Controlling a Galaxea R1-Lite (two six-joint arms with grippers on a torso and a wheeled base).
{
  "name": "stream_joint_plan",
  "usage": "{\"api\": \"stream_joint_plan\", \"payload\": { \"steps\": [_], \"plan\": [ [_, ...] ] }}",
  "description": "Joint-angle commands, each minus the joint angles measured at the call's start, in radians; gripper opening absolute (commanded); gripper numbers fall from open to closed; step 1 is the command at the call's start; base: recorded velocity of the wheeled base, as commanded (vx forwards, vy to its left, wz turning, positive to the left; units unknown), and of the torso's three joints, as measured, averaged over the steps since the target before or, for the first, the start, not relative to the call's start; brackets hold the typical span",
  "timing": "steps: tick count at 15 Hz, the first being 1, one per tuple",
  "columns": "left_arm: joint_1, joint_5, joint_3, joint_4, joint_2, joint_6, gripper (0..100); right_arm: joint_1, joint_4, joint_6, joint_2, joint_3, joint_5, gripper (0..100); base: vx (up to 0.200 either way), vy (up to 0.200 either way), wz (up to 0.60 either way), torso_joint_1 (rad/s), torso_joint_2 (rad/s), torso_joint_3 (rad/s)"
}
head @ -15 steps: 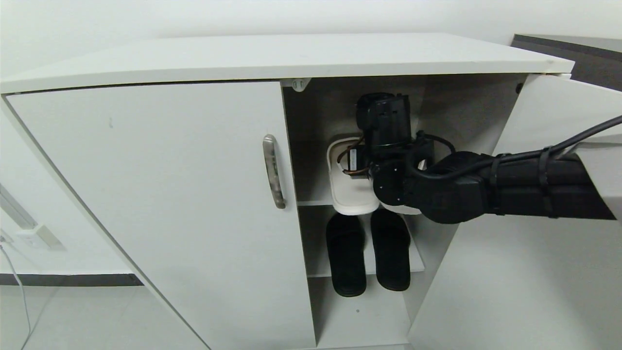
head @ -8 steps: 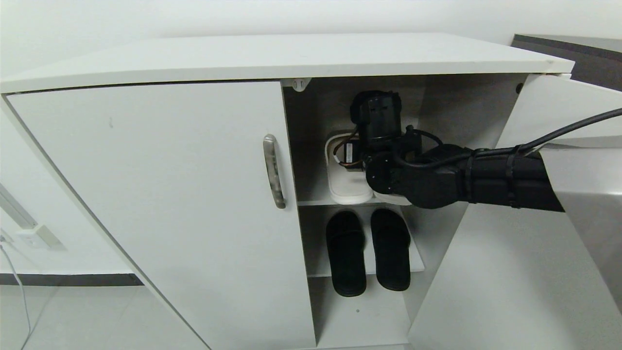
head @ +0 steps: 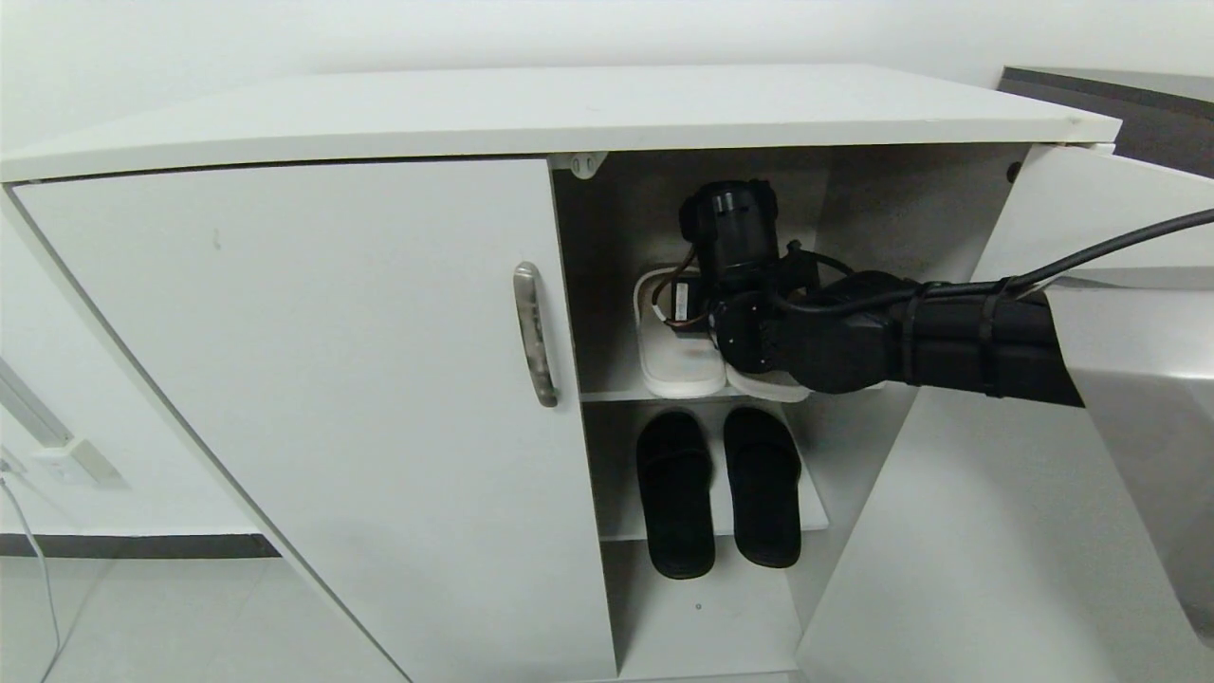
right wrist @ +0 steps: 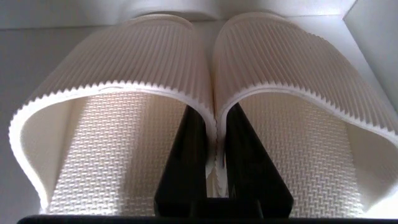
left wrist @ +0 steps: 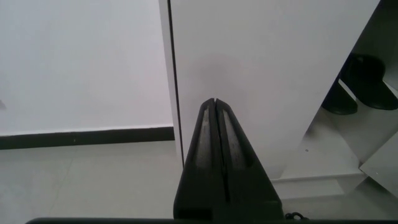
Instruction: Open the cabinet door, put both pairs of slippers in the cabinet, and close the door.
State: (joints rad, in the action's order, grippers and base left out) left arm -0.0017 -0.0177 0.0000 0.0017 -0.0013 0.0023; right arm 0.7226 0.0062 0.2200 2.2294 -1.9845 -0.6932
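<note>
Left door (head: 285, 379) shut; your only way in is the right half, past the open right door (head: 948, 550). Handle (head: 534, 334) juts out just beside that opening.

Top shelf (head: 612, 394): right arm (head: 948, 351) and white slippers (head: 678, 365) block most of it; narrow gap beside the left door's edge.

Middle shelf (head: 814, 517): black slippers (head: 675, 498) side by side, ends overhanging the front; slim strips either side.

Bottom compartment (head: 702, 617): you have room to pass here.

The cabinet (head: 569, 104) is smooth, matt white laminated board; its door handle (head: 534, 334) is brushed metal. The white slippers (right wrist: 124, 81) look like soft foam, with ribbed straps and embossed insoles. The black slippers (head: 675, 493) look matt and rubbery. The left end effector (left wrist: 215, 109) and right end effector (right wrist: 216, 124) are matt black plastic.
</note>
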Motion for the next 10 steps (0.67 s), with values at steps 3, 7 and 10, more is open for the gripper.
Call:
{"api": "stream_joint_plan", "payload": {
  "steps": [3,7,10],
  "plan": [
    [0.0,-0.001,0.0,0.0,0.001,0.001,0,0.0,0.001,-0.001,0.007,-0.001,-0.006,0,0.0,0.0,0.0,0.0,0.0,0.0],
    [0.0,-0.001,0.0,0.0,0.001,-0.001,0,0.003,0.003,-0.001,-0.019,0.029,-0.008,100,0.0,0.0,0.0,0.0,0.0,0.0],
    [0.0,-0.001,0.0,0.0,0.001,-0.001,0,0.008,0.003,-0.001,-0.056,0.07,-0.009,100,0.0,0.0,0.0,0.0,0.0,0.0]
  ]
}}
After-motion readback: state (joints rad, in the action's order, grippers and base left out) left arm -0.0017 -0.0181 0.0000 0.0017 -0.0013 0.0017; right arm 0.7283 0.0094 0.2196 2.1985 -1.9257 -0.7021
